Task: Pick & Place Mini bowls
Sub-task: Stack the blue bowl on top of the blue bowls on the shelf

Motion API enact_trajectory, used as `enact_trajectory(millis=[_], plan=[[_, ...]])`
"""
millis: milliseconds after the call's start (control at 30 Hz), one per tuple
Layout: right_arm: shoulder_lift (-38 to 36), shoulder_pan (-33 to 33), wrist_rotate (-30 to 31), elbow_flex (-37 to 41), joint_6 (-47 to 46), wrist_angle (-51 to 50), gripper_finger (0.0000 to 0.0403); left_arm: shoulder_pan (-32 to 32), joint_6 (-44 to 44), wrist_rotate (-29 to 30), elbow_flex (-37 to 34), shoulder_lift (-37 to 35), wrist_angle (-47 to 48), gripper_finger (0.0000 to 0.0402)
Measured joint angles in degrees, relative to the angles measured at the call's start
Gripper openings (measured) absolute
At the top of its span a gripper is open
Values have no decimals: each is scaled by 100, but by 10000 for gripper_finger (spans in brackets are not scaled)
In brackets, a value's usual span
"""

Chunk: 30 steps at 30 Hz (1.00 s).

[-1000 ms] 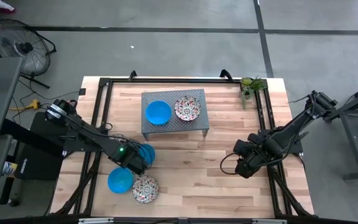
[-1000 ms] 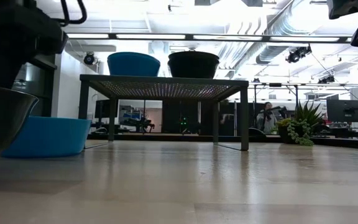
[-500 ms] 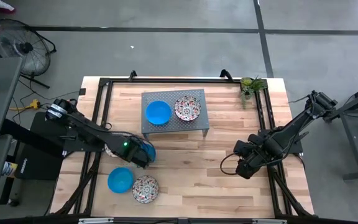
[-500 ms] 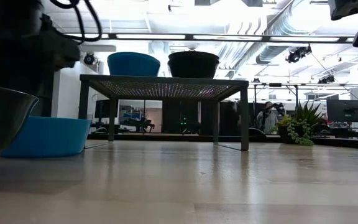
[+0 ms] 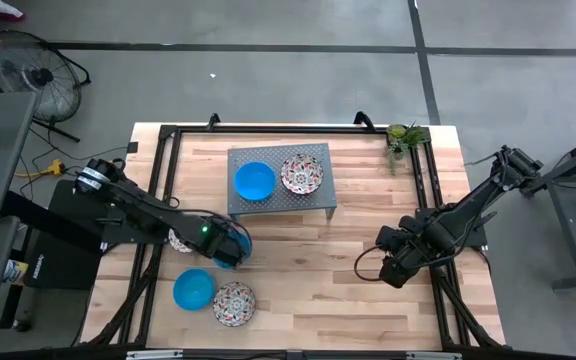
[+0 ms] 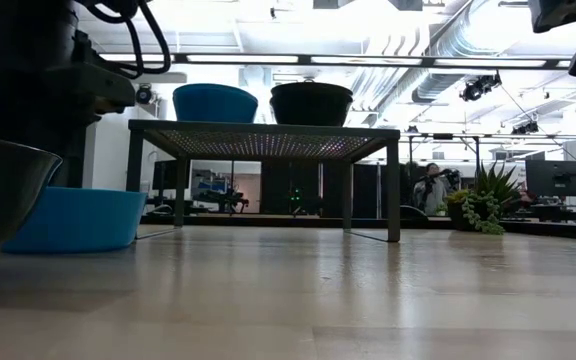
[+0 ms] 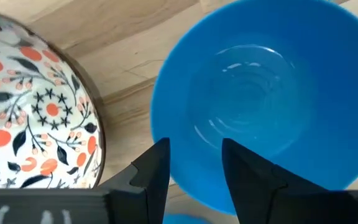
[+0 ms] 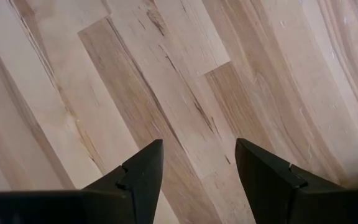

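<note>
On my overhead feed I count six mini bowls. Two sit side by side on the grey perforated stand: a plain bright blue bowl and a white floral bowl speckled red and dark. Two more rest near the table's front edge, a blue one touching a floral one. The last pair lies under my left arm in front of the stand's left end: a glossy blue bowl with a smooth, empty inside, and just beside it a floral bowl with orange blossoms and dark leaves.

My left gripper hangs over the near rim of that blue bowl, fingers spread with the rim showing between them; I cannot tell whether they touch it. The left arm covers most of this pair from above.

My right gripper waits well apart over bare wooden table on the right side, jaws about half open and holding nothing.

A small potted plant stands at the far right corner of the black frame. Beyond the table a floor fan stands on the concrete, and a person shows far off in the room.
</note>
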<state>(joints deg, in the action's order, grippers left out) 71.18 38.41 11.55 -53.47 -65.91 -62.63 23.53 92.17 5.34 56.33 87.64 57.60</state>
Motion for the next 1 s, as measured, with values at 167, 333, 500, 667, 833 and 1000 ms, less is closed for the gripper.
enact_trajectory(millis=[167,333,500,667,833,1000], plan=[[0,-3,34,0,23,-1,188,0,-41,14,0,0,117,140],[0,-14,71,0,37,0,188,0,-41,58,0,0,194,140],[0,-14,94,0,39,0,188,-70,-143,101,44,0,254,140],[0,-14,109,0,37,0,188,-70,-237,302,223,0,787,140],[0,-14,139,0,36,4,188,-70,-355,318,211,0,813,140],[0,-17,179,0,26,23,188,-290,-673,276,211,0,791,140]])
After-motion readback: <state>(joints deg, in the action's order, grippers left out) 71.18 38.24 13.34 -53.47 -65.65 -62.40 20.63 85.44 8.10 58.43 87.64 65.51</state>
